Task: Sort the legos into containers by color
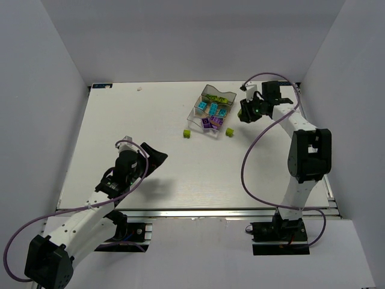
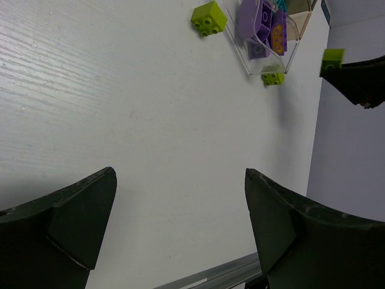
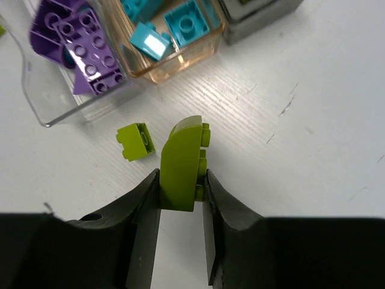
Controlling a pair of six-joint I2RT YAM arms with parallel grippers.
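Observation:
My right gripper (image 3: 182, 177) is shut on a lime green curved lego (image 3: 183, 162), held well above the table to the right of the containers' tray (image 1: 218, 95). A small lime lego (image 3: 135, 141) lies beside it on the table. Another lime lego (image 1: 187, 133) lies left of the tray's near end. Purple legos (image 3: 78, 48) fill the clear near compartment and cyan legos (image 3: 174, 27) the middle one. The smoky grey end (image 3: 258, 12) holds lime green legos. My left gripper (image 2: 180, 174) hangs open over bare table at the left, far from the legos.
White walls close in the table on the left, back and right. The right arm's cable (image 1: 246, 162) loops over the table's right half. A metal rail (image 1: 198, 212) runs along the near edge.

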